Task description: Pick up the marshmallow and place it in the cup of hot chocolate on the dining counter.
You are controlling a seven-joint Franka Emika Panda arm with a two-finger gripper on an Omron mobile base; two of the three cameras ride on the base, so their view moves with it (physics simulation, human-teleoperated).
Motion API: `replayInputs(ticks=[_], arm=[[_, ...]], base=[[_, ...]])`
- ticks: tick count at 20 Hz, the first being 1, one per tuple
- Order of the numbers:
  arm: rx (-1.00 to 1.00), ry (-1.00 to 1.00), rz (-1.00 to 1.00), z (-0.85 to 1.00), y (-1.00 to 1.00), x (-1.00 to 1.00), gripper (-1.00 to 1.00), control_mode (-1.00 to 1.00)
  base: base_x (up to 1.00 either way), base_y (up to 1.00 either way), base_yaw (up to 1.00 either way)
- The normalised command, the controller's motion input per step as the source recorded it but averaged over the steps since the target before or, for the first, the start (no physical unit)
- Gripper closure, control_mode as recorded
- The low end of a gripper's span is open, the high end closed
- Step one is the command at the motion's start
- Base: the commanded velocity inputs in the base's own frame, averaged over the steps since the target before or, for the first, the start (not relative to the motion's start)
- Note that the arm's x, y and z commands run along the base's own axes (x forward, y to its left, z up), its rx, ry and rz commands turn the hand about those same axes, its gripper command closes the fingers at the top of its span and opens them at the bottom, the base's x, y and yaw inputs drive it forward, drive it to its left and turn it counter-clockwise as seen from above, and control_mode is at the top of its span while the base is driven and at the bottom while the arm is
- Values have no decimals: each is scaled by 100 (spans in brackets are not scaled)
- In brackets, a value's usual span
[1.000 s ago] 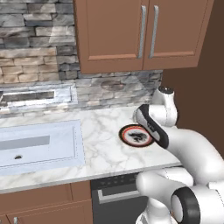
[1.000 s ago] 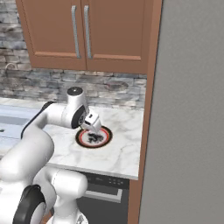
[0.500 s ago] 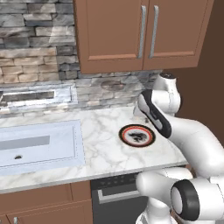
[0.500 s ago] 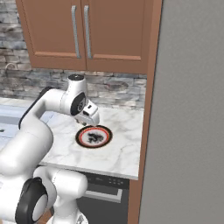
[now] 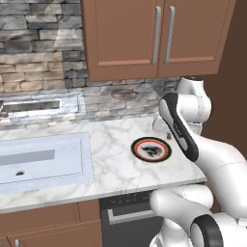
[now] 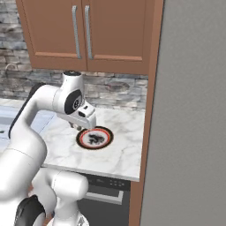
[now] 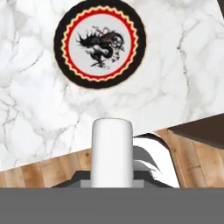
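A white marshmallow (image 7: 111,151) stands pinched upright in the robot's hand (image 6: 80,125), which hangs above the marble bench (image 5: 116,164) near its right end, just beside a round plate (image 5: 151,149) with a red-and-black rim. In the hand view the soft white lump rises from the bottom of the frame between the finger tips, with the plate beyond it on the veined stone and, past the bench's front edge, wooden floor (image 7: 52,168). The plate itself lies bare, carrying nothing but its dark printed figure. A sink (image 5: 41,161) is sunk into the bench toward the left end, under a stone backsplash (image 5: 43,62) and brown wall cabinets (image 5: 154,36). Judged from this, the first half of the job looks done: the marshmallow is off the surface and held clear of it. The second half appears wholly open. Neither the cup of hot chocolate nor the dining counter can be made out from here, so the carry across the kitchen, the lining-up over the mug and the release into the drink all seem yet to come.
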Motion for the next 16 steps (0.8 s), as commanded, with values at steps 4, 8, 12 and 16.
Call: replayInputs(ticks=[4, 8, 12, 16], arm=[[0, 16, 5, 18, 4, -60, 100, -100], [0, 14, 10, 17, 0, -59, 100, -100], [0, 3, 9, 2, 2, -22, 100, -100], [0, 0, 10, 6, 2, -47, 100, -100]], base=[[0, 0, 0], [0, 0, 0], [0, 0, 0], [0, 0, 0]])
